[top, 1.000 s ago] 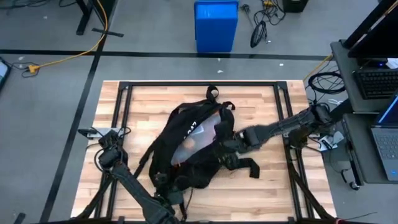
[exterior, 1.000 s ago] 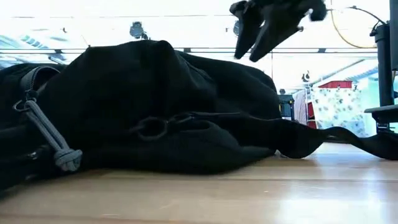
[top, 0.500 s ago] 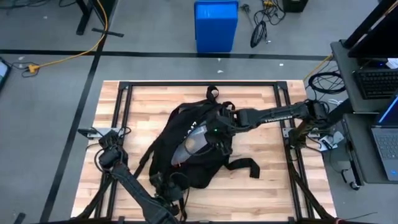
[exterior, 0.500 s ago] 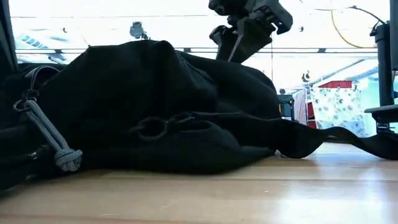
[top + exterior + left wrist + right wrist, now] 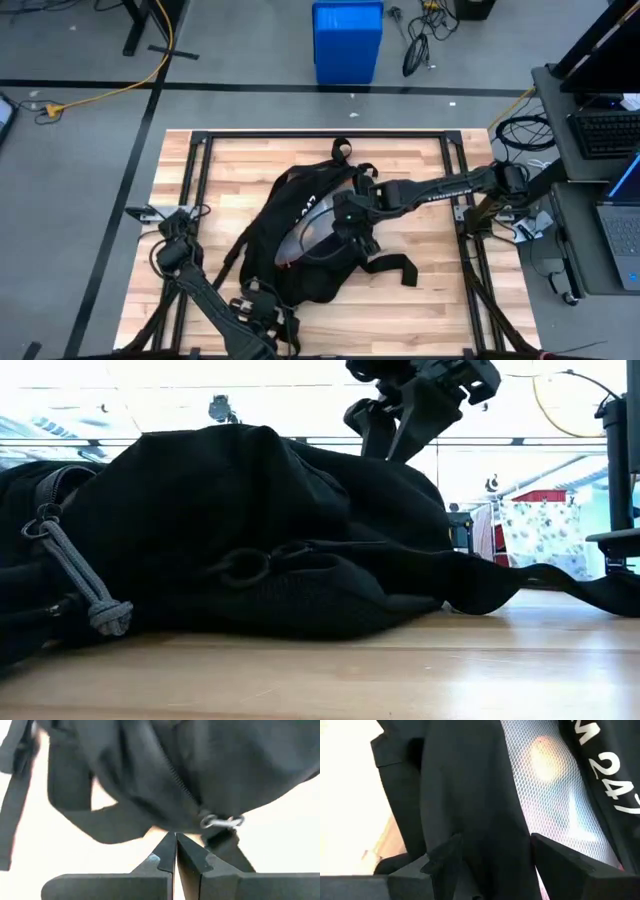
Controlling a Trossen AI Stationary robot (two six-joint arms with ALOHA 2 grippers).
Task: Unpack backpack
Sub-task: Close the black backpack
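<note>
The black backpack (image 5: 305, 240) lies flat on the middle of the wooden table, white lettering (image 5: 605, 775) up. Its opening shows a pale mesh pocket (image 5: 550, 785). My right gripper (image 5: 345, 215) hovers over that opening, open and pointing down, its fingers on either side of a black fabric flap (image 5: 480, 795). My left gripper (image 5: 175, 842) is shut at the backpack's near end (image 5: 265, 300), beside a metal zipper ring (image 5: 222, 821). A grey zipper cord (image 5: 80, 585) hangs down the pack's side. My left gripper's shut tips reach the backpack's near edge (image 5: 167, 826) next to the zipper ring; whether they touch it, I cannot tell. My right gripper straddles the black flap from above, and I cannot tell whether its fingers (image 5: 445, 857) touch the fabric.
Black frame rails (image 5: 320, 135) run around the table. A loose strap (image 5: 395, 265) trails from the pack toward the right, with bare wood (image 5: 435, 265) beyond it. A blue bin (image 5: 347, 40) stands on the floor past the far edge.
My right gripper has swung from the backpack's right side toward the table's left, over the opening, and has tipped from a slant to pointing down. It has stayed open. The backpack has kept its place.
</note>
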